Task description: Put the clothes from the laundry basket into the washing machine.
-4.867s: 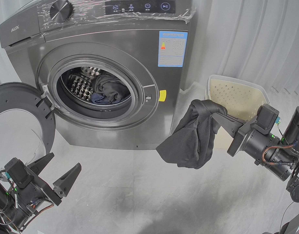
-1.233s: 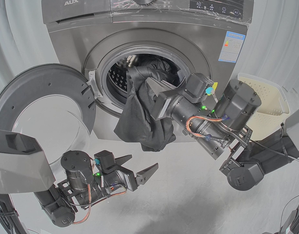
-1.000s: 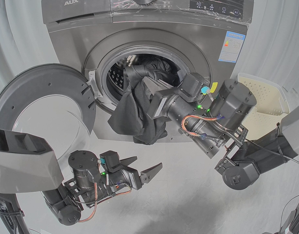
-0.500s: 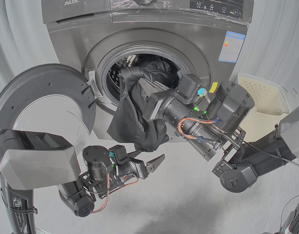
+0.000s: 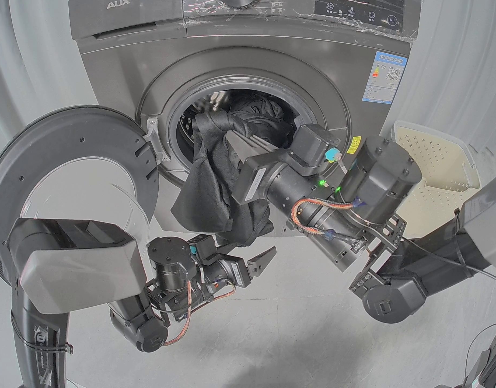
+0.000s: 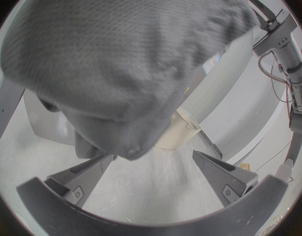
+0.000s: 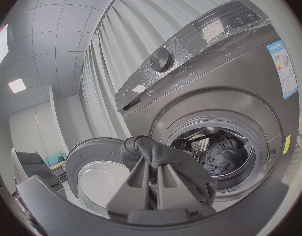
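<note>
Head view puts the dark garment right at the mouth of the washing machine. Its top bunch is pinched in the right hand, and the rest hangs slack in front of the lower rim of the drum opening, toward the floor. The right wrist view shows that hand with its two fingers pressed together on a thick fold of the cloth.

The fabric looks like a fine mesh knit (light, limp, not at all fragile), so it will likely sag, swing and fold wherever it is unsupported. It seems grippy rather than slick, though a loose tail could catch on the rim. The bunched top is a sound hold. The dangling hem is the sensible second place to gather it, so the tail follows into the drum.

The left hand sits just under that hem with its fingers spread wide and nothing held. In the left wrist view the cloth hangs just above the gap of that hand.

Other clothes already lie low in the drum and take up some room. The right arm's own bulk crowds the front of the opening. The door stands swung out on the robot's left, apart from the garment. A cream laundry basket stands beside the machine on the right, out of the path.
</note>
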{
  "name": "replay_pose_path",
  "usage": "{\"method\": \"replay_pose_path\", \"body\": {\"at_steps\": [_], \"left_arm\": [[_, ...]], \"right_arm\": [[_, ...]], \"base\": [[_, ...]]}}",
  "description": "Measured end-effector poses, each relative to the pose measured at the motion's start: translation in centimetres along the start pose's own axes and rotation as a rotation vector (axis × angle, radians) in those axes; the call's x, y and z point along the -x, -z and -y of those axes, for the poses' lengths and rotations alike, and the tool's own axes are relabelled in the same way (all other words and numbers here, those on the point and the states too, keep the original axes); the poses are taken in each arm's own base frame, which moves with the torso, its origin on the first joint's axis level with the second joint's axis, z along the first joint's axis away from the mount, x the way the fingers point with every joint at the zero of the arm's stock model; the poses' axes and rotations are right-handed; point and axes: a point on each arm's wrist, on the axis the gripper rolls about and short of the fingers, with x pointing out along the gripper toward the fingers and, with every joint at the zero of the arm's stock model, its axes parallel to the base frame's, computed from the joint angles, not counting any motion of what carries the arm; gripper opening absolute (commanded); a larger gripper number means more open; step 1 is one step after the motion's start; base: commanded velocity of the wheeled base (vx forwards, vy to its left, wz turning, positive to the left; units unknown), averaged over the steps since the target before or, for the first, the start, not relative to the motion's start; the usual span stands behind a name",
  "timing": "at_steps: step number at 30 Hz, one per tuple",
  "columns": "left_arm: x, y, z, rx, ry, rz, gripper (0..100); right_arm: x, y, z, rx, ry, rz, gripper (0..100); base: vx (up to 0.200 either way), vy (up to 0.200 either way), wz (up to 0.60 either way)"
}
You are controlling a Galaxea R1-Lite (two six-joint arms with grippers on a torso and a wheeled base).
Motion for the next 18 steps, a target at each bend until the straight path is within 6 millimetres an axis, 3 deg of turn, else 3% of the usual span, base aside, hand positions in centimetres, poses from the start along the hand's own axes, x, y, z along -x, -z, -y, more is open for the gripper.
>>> {"method": "replay_pose_path", "body": {"at_steps": [9, 10, 18], "left_arm": [[-1.0, -0.3, -0.6, -0.002, -0.008, 0.03, 100], [-1.1, -0.4, -0.7, -0.002, -0.01, 0.036, 0], [-1.9, -1.1, -0.9, -0.007, -0.031, 0.088, 0]], "right_arm": [[0.0, 0.1, -0.1, -0.001, -0.002, -0.002, 0], [0.0, 0.1, -0.1, -0.001, -0.003, -0.002, 0], [0.1, 0.2, -0.1, -0.002, -0.001, -0.006, 0]], "base": [[0.0, 0.0, 0.0], [0.0, 0.0, 0.0], [0.0, 0.0, 0.0]]}}
